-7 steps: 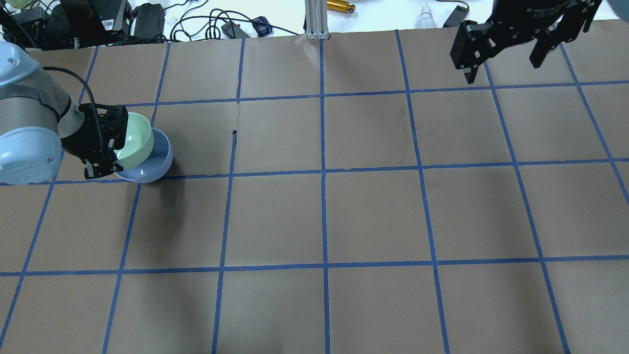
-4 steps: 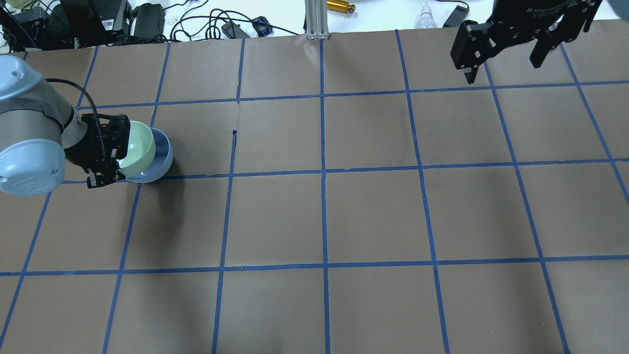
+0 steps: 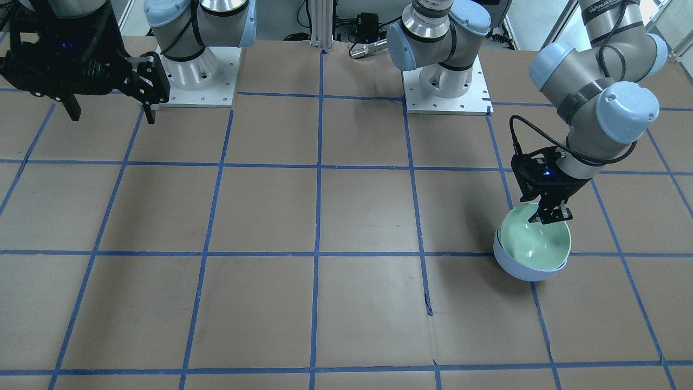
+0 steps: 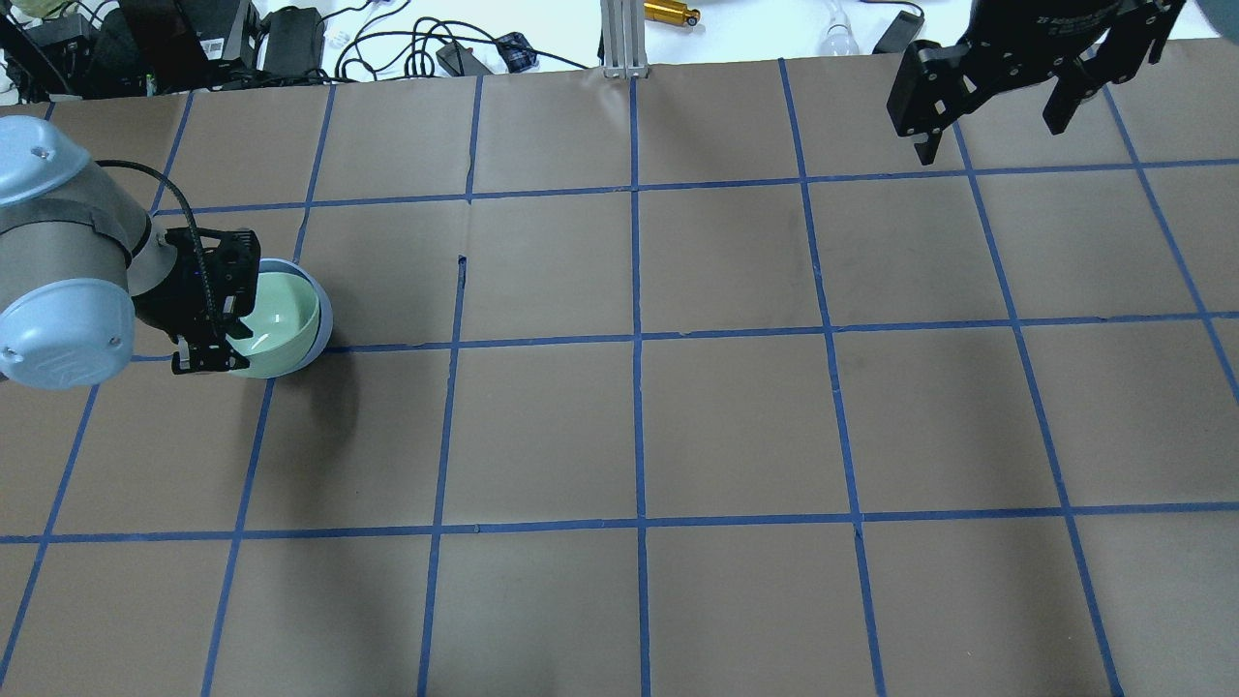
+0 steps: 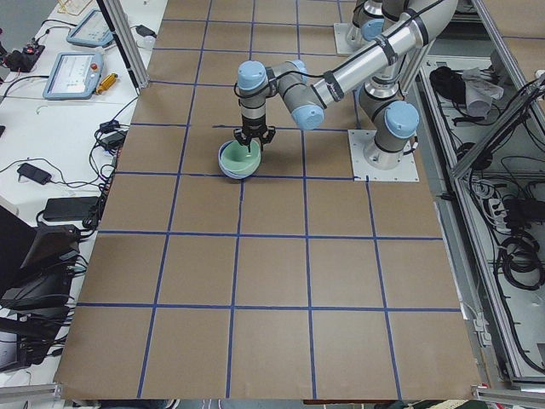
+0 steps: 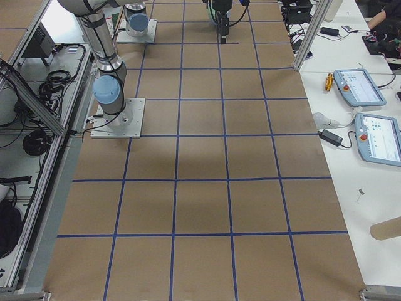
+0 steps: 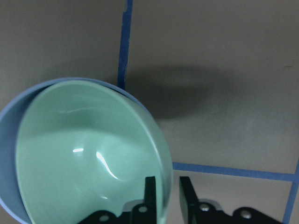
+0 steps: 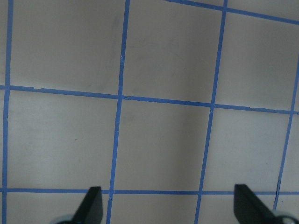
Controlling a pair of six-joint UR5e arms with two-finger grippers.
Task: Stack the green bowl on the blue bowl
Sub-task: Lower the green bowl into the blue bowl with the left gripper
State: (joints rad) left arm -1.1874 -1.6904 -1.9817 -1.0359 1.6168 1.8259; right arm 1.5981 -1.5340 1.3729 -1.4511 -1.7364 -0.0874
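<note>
The green bowl (image 3: 533, 244) (image 4: 281, 324) (image 7: 88, 158) (image 5: 238, 158) sits nested inside the blue bowl (image 3: 520, 269) (image 4: 326, 315) (image 7: 7, 154), slightly tilted, so only a crescent of blue shows around it. Both rest on the table at my left side. My left gripper (image 3: 552, 216) (image 4: 225, 348) (image 7: 167, 186) straddles the green bowl's rim on the side nearest my base, one finger inside and one outside, now opening. My right gripper (image 4: 992, 131) (image 3: 111, 114) (image 8: 170, 207) hangs open and empty high over the right side of the table.
Brown paper with a blue tape grid (image 4: 639, 334) covers the table. Cables, power bricks and a metal post (image 4: 624, 39) lie beyond its far edge. The arm bases (image 3: 446, 86) stand on white plates on the robot's side.
The green bowl has dropped from a tilted, offset pose above the blue bowl into it. My left gripper went down with it. The right arm stayed still.
</note>
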